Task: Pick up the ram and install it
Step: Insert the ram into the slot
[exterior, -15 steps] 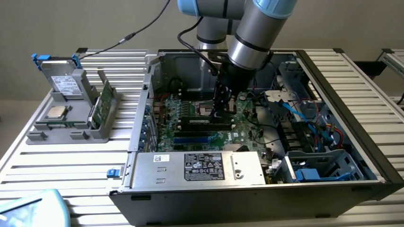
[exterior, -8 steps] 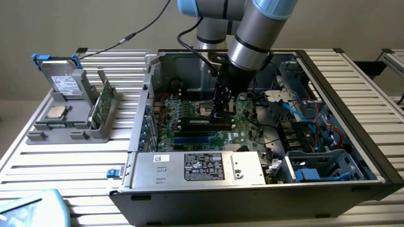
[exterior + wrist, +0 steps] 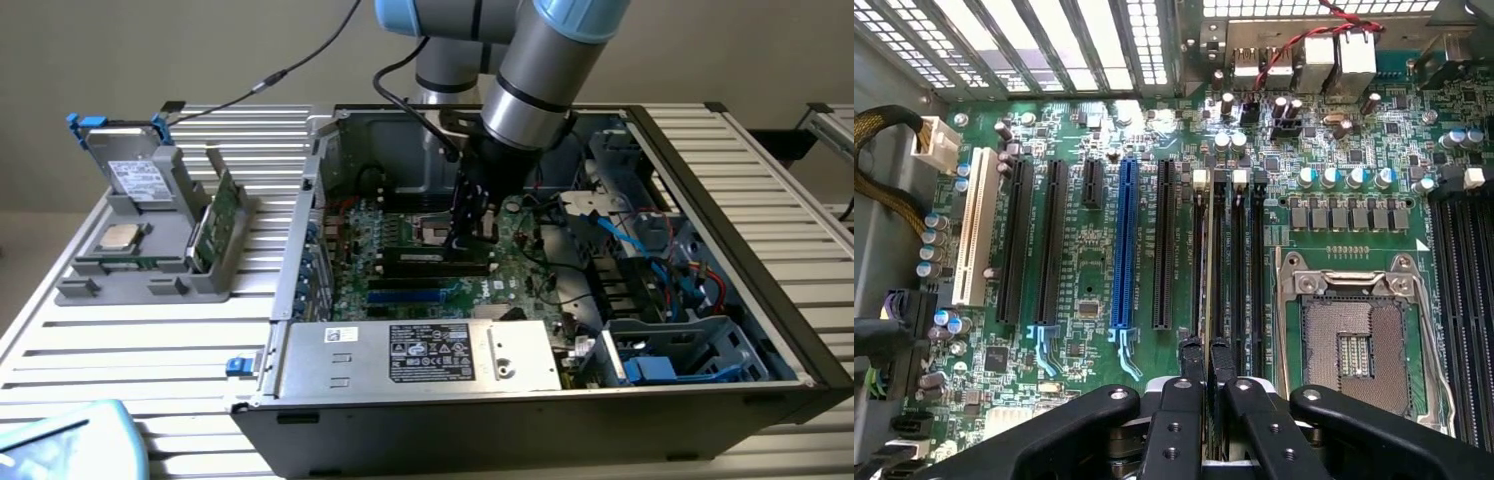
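In the wrist view the ram (image 3: 1206, 262) shows edge-on as a thin pale-green strip. It stands upright along one of the black memory slots (image 3: 1237, 260) on the motherboard (image 3: 1089, 250), beside the open processor socket (image 3: 1352, 345). My gripper (image 3: 1206, 352) is shut on the ram's near end, one black fingertip on each side. In the exterior view the arm reaches down into the open computer case (image 3: 747, 330), with the gripper (image 3: 470, 238) low over the middle of the board.
A grey fixture (image 3: 94, 280) outside the case at the exterior view's left holds a silver processor chip (image 3: 120, 237), a wider green card (image 3: 216, 225) and a drive (image 3: 134, 175). The power supply (image 3: 414, 352) lies along the case front. Cables (image 3: 641, 240) crowd the case's right side.
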{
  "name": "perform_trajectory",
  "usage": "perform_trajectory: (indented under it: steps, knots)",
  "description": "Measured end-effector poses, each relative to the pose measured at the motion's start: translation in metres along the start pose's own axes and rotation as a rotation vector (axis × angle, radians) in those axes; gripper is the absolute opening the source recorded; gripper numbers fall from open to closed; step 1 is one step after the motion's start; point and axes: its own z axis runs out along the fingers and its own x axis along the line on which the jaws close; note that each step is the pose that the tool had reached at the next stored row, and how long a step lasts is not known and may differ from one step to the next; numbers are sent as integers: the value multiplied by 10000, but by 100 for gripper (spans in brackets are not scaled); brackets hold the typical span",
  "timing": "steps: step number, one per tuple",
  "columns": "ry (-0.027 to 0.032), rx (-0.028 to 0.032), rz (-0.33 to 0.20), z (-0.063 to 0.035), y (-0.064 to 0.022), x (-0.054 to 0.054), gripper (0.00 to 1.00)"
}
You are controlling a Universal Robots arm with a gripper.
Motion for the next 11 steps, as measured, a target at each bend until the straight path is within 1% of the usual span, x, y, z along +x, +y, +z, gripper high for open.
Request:
perform_trajectory:
  steps: [5,8,11]
  knots:
    - [0,0,2,0,0,0,14]
    - [17,3,6,0,-1,0,14]
    - [43,19,16,3,-1,0,14]
